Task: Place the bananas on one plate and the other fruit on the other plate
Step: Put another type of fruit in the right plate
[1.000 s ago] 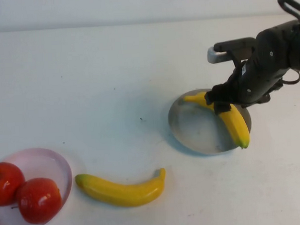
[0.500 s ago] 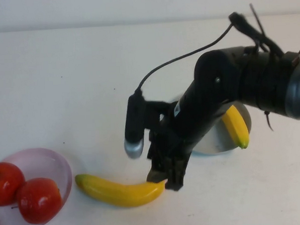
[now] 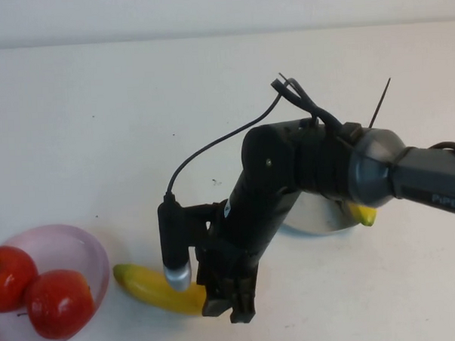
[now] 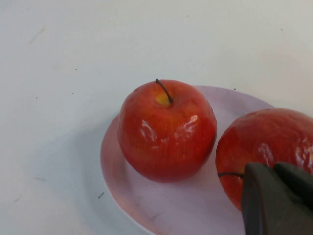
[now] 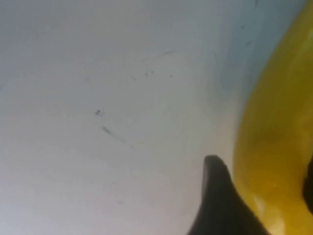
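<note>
One banana lies on the table to the right of the pink plate. My right gripper is down on this banana's right end, and in the right wrist view the yellow banana fills the gap between both fingers, gripper shut on it. The other banana lies on the grey-blue plate, mostly hidden behind the right arm. Two red apples sit on the pink plate. My left gripper hovers shut and empty beside the nearer apple; the other apple stands upright.
The right arm stretches across the middle of the table from the right, with its cable looping above it. White table surface lies open at the back and far left. The pink plate reaches the table's front left corner.
The right arm left the grey-blue plate, with one banana lying there, and swung left and down to the table banana. Its gripper narrowed around that banana's end. The left gripper stayed still.
</note>
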Motion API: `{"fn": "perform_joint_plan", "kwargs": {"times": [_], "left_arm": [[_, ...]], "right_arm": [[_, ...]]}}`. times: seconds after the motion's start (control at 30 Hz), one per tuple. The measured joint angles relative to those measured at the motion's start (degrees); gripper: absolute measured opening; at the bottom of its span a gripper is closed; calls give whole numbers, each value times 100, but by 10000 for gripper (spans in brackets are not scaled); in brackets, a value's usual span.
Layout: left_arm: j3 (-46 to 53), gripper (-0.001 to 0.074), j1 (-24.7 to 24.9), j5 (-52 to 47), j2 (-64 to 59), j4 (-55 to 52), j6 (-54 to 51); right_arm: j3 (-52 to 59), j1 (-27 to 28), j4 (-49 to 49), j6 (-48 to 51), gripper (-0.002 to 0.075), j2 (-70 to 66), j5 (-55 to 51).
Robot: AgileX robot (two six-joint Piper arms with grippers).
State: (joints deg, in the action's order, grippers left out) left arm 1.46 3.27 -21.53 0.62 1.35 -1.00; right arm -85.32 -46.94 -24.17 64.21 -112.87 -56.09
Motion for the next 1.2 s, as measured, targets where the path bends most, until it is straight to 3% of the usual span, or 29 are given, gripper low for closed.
{"fn": "perform_joint_plan", "kwargs": {"times": [0.5, 0.63, 0.97, 1.2], "left_arm": [[0, 4, 0, 0, 0, 0, 0], [0, 4, 0, 0, 0, 0, 0], [0, 4, 0, 0, 0, 0, 0], [0, 4, 0, 0, 0, 0, 0]], "right_arm": [[-180, 6, 192, 0, 320, -408, 95], [-179, 6, 356, -515, 303, -408, 217], [-179, 39, 913, -3555, 303, 194, 635], [-179, 674, 1818, -6045, 302, 810, 673]]}}
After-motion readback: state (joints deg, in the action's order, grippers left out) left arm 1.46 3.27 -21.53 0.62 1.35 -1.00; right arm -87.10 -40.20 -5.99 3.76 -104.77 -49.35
